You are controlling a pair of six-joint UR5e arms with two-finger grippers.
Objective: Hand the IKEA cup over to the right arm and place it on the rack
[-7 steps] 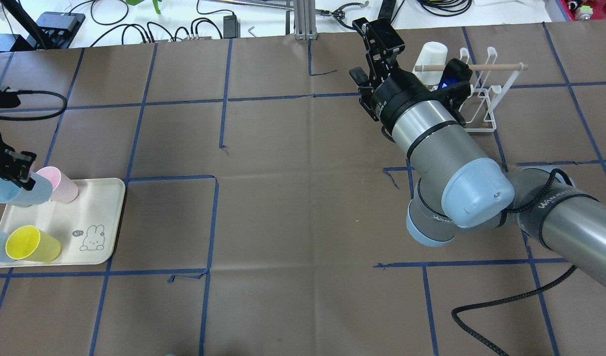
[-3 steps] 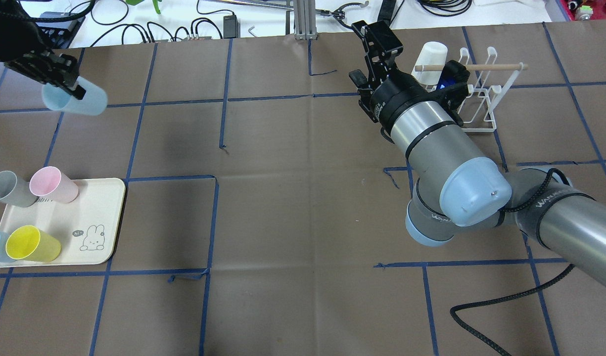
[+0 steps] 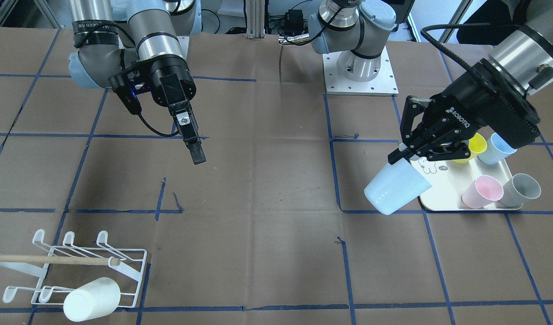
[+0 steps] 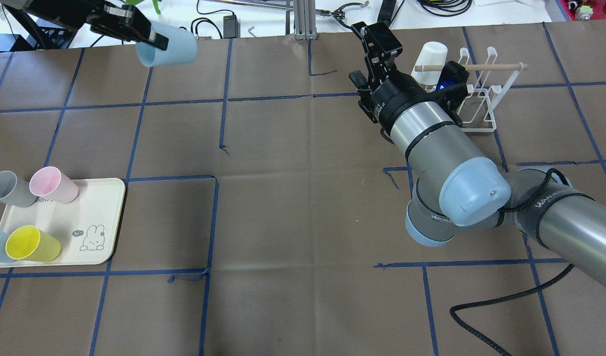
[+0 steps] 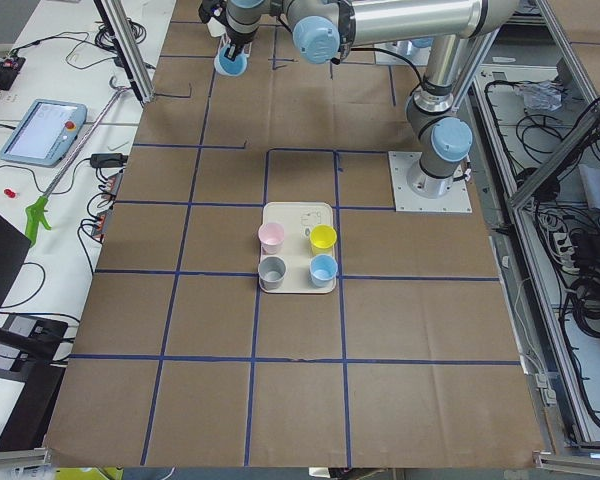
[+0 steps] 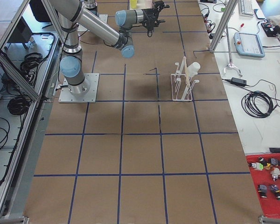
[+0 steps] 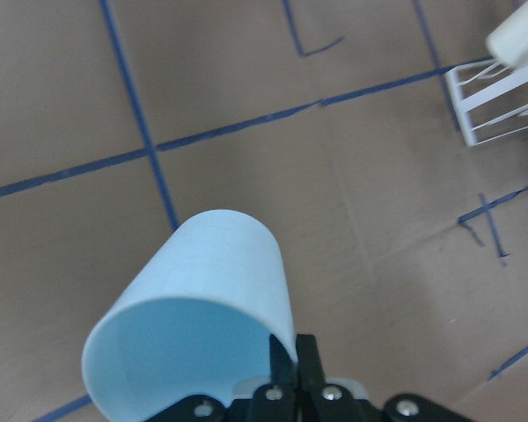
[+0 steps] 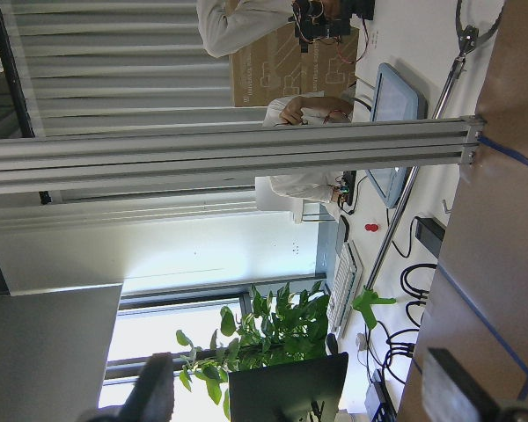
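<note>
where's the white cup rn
The white cup sits tipped on the rack, at the rack's left end in the overhead view, on the far right part of the table.

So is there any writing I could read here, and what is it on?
"ROBOTIQ": on the left gripper, which holds the blue cup.
"WANA", rest cut off: on the right arm.
Bubble beside the rabbit drawn on the tray: too small to read.

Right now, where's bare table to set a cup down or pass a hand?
Bare: centre between tray and right tool, plus the robot-side strip. Crowded: tray, four cups; rack corner, with white cup and right tool.
</note>
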